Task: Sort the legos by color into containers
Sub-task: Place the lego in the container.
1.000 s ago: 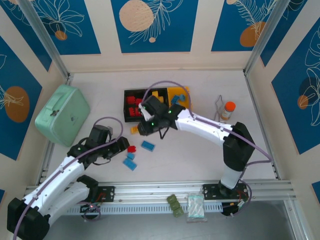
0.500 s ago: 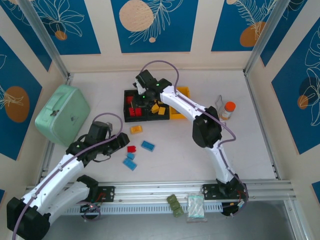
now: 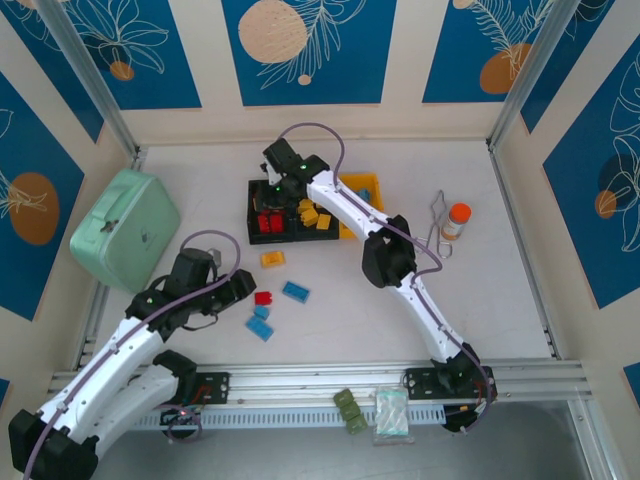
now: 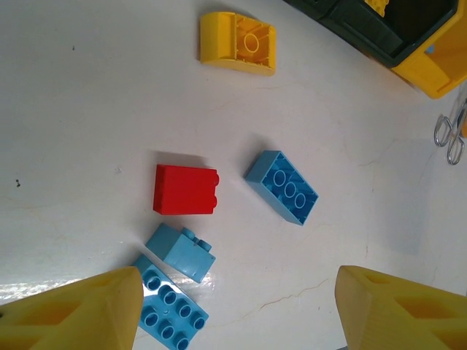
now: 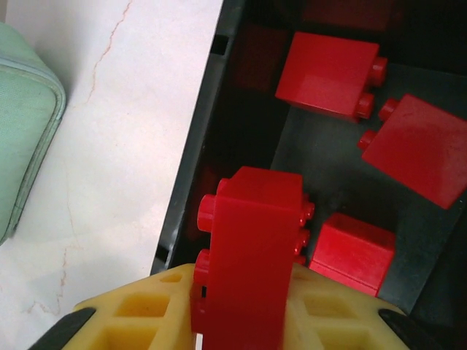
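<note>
Since a second ago the right arm has swung away from the loose pile, so the right pincer (image 5: 244, 310) now hangs over the left black bin (image 5: 208, 138). The left arm barely budged. The right pincer's yellow pads (image 5: 146, 310) are clamped on a red lego (image 5: 252, 240) standing on end, studs facing sideways. The lego's bottom end is cut off by the frame edge.

Just past it, inside that bin, are three more red legos (image 5: 328, 73), and the far corner is too dark to read. Off to the pincer's left there's bare worktop (image 5: 124, 109), then a slice of the mint-green case (image 5: 22, 124).

The left pincer (image 4: 237, 310) has its fingers wide apart, holding nothing, low over the strays. Straight ahead of it sit a red brick (image 4: 185, 190) and a blue brick (image 4: 282, 187). Closer in are two more blue ones (image 4: 180, 251), with the nearer one half tucked under the left finger (image 4: 87, 313). Further out is a yellow brick (image 4: 238, 43). Beyond that only a corner of the yellow bin (image 4: 430, 69) shows, so I can't tell what's in it.
</note>
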Controlling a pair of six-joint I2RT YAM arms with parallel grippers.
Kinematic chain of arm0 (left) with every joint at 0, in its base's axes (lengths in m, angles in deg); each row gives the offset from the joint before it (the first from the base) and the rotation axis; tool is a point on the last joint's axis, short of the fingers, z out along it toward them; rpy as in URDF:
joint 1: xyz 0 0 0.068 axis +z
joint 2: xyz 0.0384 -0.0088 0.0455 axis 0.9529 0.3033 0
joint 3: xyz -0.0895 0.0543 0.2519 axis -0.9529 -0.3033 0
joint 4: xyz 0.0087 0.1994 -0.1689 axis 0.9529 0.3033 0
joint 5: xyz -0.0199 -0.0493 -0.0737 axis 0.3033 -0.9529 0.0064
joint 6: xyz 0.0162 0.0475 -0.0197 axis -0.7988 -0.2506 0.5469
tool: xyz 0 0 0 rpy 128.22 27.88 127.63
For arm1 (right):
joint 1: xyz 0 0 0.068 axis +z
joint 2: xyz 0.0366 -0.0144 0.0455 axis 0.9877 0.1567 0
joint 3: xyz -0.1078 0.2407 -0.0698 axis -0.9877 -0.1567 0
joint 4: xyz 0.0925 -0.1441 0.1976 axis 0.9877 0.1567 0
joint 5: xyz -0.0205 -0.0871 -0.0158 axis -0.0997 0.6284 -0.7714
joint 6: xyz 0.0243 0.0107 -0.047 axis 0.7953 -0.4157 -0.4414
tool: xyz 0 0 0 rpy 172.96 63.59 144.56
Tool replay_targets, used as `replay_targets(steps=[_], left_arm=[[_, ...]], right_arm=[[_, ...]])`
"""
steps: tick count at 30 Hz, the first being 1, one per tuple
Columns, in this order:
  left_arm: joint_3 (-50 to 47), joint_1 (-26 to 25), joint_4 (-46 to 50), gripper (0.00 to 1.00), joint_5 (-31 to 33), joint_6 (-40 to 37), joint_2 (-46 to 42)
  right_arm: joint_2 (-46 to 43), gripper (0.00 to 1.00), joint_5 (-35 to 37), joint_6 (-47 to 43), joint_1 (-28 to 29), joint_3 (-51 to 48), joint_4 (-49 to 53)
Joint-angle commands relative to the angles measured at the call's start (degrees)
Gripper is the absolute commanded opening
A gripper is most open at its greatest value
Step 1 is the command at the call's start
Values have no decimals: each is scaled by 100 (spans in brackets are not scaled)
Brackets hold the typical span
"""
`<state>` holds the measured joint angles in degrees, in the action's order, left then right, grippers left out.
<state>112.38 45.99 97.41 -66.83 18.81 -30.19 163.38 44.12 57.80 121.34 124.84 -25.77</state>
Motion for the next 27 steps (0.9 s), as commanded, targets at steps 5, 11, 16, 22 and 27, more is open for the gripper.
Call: replay_targets(steps=[5,11,16,22,27], left_arm=[[-160,40,125,70,29,125,-144],[-188,43,152,70,39,156,-187],[-198,42,169,70,42,146,-159],[-197,34,248,70,57,64,-104],[-123,25,295,70,48,-40,55]], right_arm=[[163,33,-59,221,-89,318,109],[98,45,51,182,-64,470,168],[-306,45,176,23,-4,313,211],[-1916,45,333,-85,82,-1793,-716],[-3411,45,336,-40,91,-3822,-1576]])
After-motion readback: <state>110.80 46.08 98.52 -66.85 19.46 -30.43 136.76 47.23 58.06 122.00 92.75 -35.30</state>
